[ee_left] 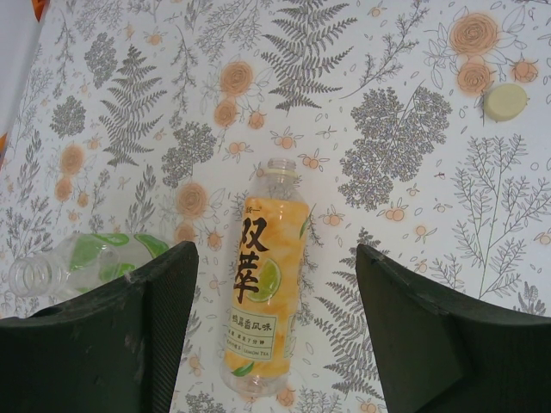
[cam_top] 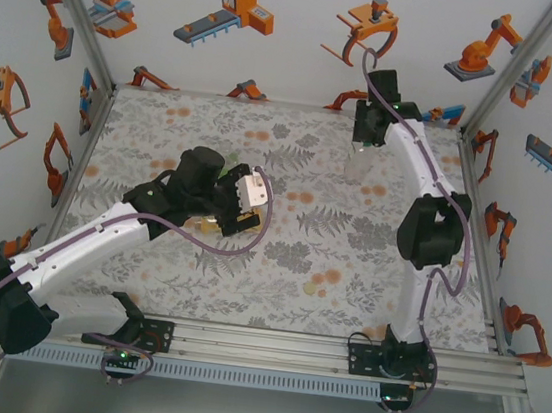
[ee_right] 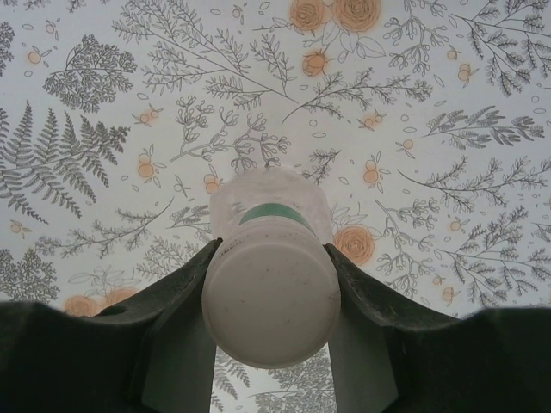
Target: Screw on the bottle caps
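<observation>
The yellow-labelled amber bottle (ee_left: 263, 310) lies uncapped on the table, its mouth pointing away. My left gripper (ee_left: 275, 251) hangs open above it, one finger on each side, touching nothing. Left of it lies the clear green-tinted bottle (ee_left: 86, 258), partly hidden behind my left finger (ee_left: 155, 335). A pale yellow-green cap (ee_left: 505, 101) rests loose on the cloth at the far right. At the back of the table my right gripper (cam_top: 364, 145) stands over the slim clear bottle (cam_top: 358, 168), which is upright. Its jaws (ee_right: 271, 248) are shut on the white cap (ee_right: 271, 297) sitting on that bottle's neck (ee_right: 271, 202).
A floral cloth (cam_top: 290, 259) covers the table, with walls on three sides and an aluminium rail (cam_top: 339, 350) at the near edge. My left arm (cam_top: 100, 240) stretches across the left middle of the table.
</observation>
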`<state>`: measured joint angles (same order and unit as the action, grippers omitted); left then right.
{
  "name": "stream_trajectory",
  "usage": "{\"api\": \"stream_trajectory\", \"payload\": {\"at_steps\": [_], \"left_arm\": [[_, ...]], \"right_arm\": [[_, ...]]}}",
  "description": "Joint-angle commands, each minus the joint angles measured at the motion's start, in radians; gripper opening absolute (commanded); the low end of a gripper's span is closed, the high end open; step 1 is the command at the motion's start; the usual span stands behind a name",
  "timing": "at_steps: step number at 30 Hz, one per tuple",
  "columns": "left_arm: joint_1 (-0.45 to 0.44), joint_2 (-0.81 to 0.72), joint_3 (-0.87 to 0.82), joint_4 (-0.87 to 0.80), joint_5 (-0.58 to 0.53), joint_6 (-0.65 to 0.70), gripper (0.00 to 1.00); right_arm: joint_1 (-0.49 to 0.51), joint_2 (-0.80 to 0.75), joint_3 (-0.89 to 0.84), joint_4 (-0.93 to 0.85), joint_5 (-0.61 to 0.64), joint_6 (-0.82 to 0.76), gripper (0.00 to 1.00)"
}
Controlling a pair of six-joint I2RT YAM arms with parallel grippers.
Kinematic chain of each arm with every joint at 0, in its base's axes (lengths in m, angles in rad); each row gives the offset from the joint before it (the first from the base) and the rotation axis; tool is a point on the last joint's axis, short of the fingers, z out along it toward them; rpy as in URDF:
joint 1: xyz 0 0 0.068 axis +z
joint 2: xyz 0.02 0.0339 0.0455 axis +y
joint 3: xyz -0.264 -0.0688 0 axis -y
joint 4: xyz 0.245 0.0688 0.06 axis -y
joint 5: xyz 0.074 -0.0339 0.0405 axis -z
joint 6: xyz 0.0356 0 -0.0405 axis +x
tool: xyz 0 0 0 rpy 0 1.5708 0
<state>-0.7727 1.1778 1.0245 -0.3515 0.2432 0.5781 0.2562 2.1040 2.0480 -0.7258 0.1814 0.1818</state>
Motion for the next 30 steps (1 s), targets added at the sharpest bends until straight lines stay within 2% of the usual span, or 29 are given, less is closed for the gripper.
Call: {"api": "stream_trajectory", "payload": {"at_steps": [1, 10, 19, 30], "left_arm": [[0.0, 0.003, -0.008, 0.016, 0.003, -0.014, 0.69], [-0.001, 0.005, -0.008, 0.017, 0.006, -0.017, 0.69], [0.0, 0.005, -0.007, 0.016, 0.005, -0.015, 0.69], [-0.001, 0.013, 0.001, 0.002, -0.006, -0.013, 0.69]], "right_arm": [[-0.008, 0.001, 0.041, -0.006, -0.009, -0.006, 0.21], [-0.01, 0.022, 0.044, -0.02, -0.013, 0.0, 0.32], [-0.009, 0.032, 0.044, -0.026, -0.016, 0.005, 0.35], [-0.01, 0.028, 0.101, -0.063, -0.023, 0.003, 0.46]]}}
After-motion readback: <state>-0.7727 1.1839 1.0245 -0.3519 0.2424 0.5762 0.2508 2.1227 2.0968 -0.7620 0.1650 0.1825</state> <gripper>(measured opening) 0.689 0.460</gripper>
